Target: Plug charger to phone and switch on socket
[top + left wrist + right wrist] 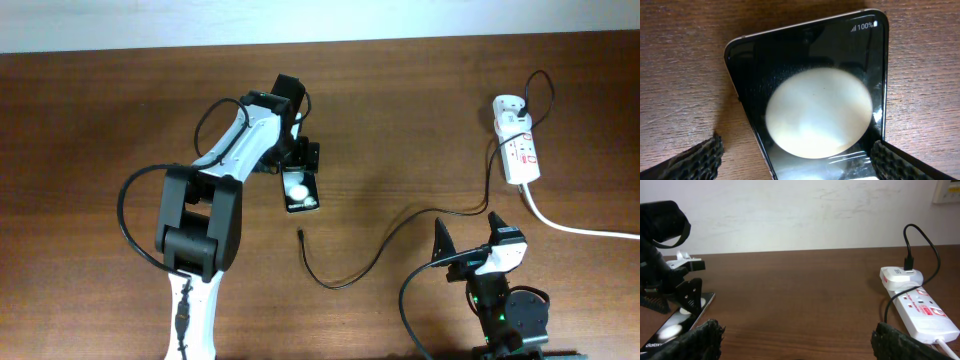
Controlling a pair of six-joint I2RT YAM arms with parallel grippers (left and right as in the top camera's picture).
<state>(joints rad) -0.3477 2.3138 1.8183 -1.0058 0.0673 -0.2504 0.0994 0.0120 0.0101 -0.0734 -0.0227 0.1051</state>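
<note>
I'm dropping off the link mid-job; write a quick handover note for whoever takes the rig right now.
Left hand open, straddling the phone, not gripping it.
Right hand open, empty, raised, facing the socket.
Charger runs from the adapter on the socket; its plug tip lies loose near the phone, not inserted.
Done: nothing visible. Left: pick up the tip, plug it into the phone, switch the socket on; switch position unreadable.
</note>
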